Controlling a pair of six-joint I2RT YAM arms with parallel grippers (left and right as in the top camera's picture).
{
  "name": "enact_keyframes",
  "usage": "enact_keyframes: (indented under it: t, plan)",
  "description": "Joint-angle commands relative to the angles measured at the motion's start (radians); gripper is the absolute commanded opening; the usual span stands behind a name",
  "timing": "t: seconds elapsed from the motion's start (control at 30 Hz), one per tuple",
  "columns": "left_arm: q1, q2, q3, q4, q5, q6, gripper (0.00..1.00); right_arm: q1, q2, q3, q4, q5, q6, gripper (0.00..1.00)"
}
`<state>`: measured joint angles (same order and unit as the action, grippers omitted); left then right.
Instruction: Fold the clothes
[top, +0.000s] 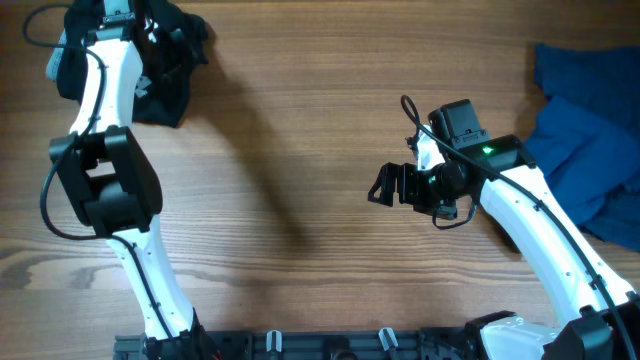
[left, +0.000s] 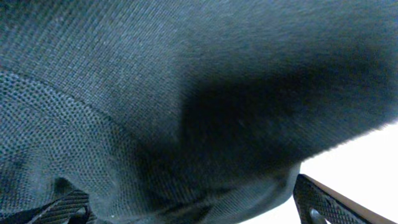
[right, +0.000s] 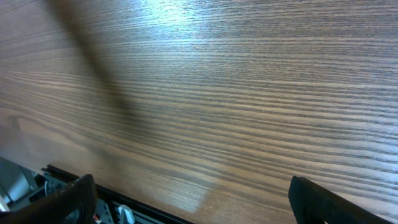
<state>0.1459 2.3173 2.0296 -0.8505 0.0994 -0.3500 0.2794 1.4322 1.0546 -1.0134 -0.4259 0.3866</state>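
Though agape, left tool (left: 185, 188) half-hidden amid black garment (top: 168, 100); right tool (right: 189, 186) likewise agape.

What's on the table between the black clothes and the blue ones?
From overhead: bare wooden table, then the right arm, its jaws open and empty, just beside the blue clothes.

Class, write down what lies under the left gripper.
A black garment fills the view under the left gripper, bunched on the wooden table. Whatever lies beneath that fabric is covered.
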Motion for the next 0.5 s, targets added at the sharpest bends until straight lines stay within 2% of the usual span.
enact_keyframes:
  t: [0.0, 0.27, 0.47]
  plan:
    - [0.001, -0.135, 0.000, 0.040, 0.020, 0.003, 1.00, 0.003, -0.003, -0.003, 0.002, -0.016, -0.021, 0.99]
    - [0.003, -0.276, 0.000, 0.181, 0.013, 0.003, 1.00, 0.003, -0.003, -0.003, 0.003, -0.016, -0.021, 0.99]
    - [0.010, -0.262, 0.000, 0.326, -0.109, 0.007, 1.00, 0.003, -0.003, -0.003, 0.003, -0.016, -0.029, 0.99]
